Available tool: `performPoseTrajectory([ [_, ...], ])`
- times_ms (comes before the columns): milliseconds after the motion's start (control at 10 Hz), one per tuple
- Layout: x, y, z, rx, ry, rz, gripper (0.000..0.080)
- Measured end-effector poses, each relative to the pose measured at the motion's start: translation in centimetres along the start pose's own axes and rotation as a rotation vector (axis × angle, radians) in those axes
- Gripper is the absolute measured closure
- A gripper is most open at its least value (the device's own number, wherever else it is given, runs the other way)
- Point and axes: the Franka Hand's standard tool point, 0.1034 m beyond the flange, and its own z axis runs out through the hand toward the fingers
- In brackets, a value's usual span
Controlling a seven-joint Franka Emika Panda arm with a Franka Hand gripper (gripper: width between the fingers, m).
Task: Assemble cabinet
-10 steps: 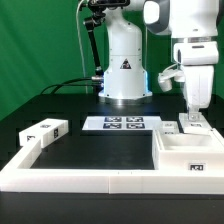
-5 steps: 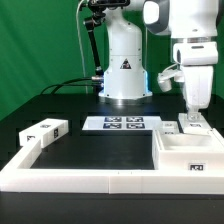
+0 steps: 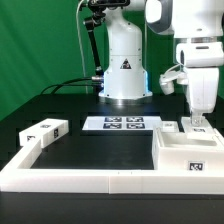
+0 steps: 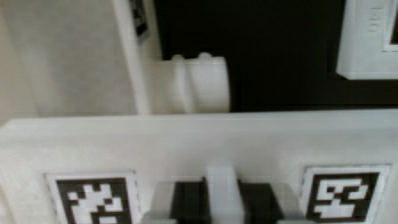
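Observation:
The white cabinet box stands open-topped at the exterior view's right, with a tag on its front. My gripper hangs straight down at the box's far edge, among small white cabinet pieces. In the wrist view my gripper has its dark fingers closed against a thin upright white panel edge, on a white part with a tag on each side. A round white knob-like piece lies beyond it. Another tagged white cabinet panel lies at the exterior view's left.
The marker board lies in the middle of the black table, in front of the robot base. A long low white border rail runs along the front and left sides.
My arm and gripper have shifted a little toward the exterior view's right, still low at the box's far edge. The tagged white part in my fingers has moved with my gripper; the other parts have not moved.

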Motion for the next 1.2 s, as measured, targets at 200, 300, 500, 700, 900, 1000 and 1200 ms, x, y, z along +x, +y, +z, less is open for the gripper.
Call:
performPoseTrajectory([
  [200,-0.2,1.1,0.1,-0.004,0.001,0.006,0.0729],
  [300,-0.2,2.0,0.1,-0.008,0.002,0.009,0.0729],
  [500,-0.2,3.5,0.1,-0.006,-0.001,0.018,0.0729],
  [700,-0.3,5.4,0.1,-0.01,-0.001,0.03,0.0729],
  [900,-0.3,7.1,0.2,-0.005,-0.004,0.029,0.0729],
  [1000,-0.3,7.6,0.3,0.007,-0.01,0.025,0.0729],
  [1200,-0.2,7.6,0.3,0.034,-0.024,0.021,0.0729],
])
